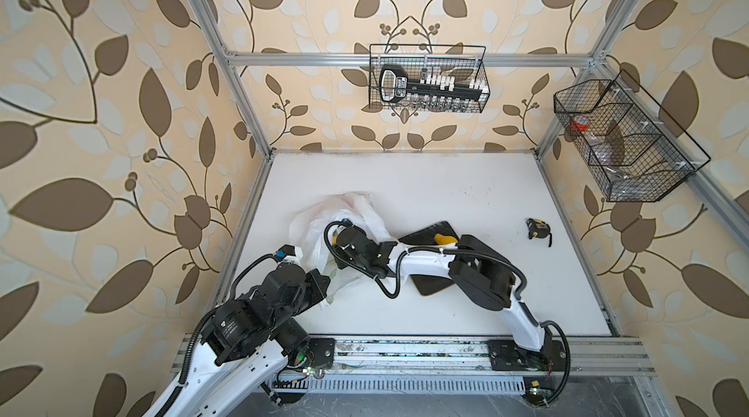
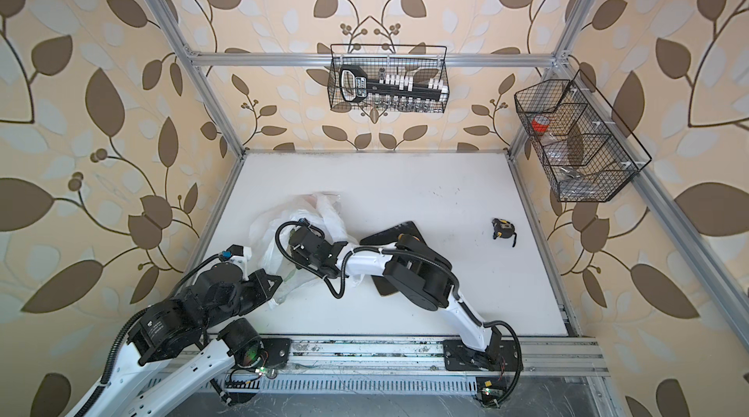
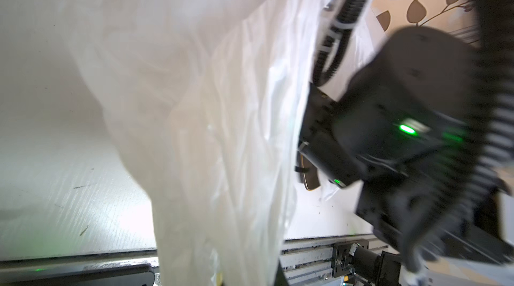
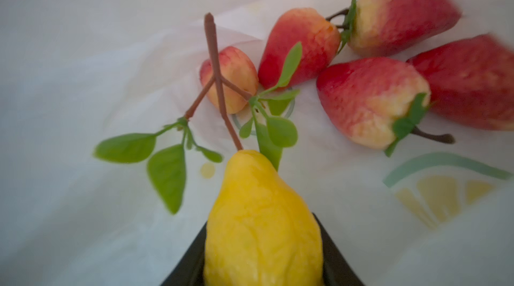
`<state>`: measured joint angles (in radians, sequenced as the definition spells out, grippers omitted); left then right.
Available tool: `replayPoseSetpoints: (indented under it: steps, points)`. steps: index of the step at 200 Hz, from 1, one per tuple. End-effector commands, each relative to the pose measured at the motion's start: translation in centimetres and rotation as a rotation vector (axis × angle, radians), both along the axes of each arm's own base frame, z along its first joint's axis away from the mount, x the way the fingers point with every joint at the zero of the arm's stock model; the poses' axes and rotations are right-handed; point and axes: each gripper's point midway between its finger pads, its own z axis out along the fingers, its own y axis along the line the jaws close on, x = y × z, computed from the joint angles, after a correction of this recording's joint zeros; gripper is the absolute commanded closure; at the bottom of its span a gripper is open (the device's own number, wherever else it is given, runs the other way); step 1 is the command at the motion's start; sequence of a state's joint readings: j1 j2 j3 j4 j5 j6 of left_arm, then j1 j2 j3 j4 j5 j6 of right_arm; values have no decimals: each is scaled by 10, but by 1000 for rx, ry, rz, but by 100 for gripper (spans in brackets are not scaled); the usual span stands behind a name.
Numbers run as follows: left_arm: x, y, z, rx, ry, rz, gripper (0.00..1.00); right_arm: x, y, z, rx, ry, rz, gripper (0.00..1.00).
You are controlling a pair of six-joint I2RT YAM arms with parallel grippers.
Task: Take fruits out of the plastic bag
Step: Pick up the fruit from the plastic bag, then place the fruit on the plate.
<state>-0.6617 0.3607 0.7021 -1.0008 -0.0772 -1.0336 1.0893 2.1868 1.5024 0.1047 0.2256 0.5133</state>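
Yellow fruit (image 4: 262,223) clamped between my right fingers (image 4: 189,268), inside plastic bag (image 1: 348,208); red fruits (image 4: 372,98) lie beyond them; left fingers (image 1: 322,279) together, pinching bag rim; should withdraw straight back, slowly, lest leafy twig (image 4: 219,90) snag film.

place: robot lab cell | aluminium frame (image 1: 304,57), wallpapered panels (image 1: 121,119)

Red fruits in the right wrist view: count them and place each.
5, all loose in the bag: a small one behind the lemon's twig, one beside it, one beyond that, two side by side by the bag's print. Others may be hidden.
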Motion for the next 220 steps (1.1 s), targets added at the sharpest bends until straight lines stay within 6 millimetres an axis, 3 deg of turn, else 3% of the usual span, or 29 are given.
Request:
replayPoseSetpoints:
  steps: [1, 61, 116, 138, 181, 220]
  points:
    - [13, -2, 6, -30, -49, 48, 100, -26, 3, 48, 114, -25, 104, 61]
    - [34, -8, 19, -40, -115, 77, 100, -84, -47, 61, 74, 17, 276, 62]
    - [51, -22, 39, -62, -198, 49, 100, -110, -115, 20, -183, 109, 273, 61]
    - [56, -23, 39, -46, -206, 53, 100, -120, -140, 14, -254, 124, 260, 61]
    - [64, -26, 31, -19, -185, 67, 100, -139, -169, 33, -228, 139, 265, 60]
    - [66, -34, 22, -16, -152, 42, 100, -132, -192, 54, -190, 80, 167, 58]
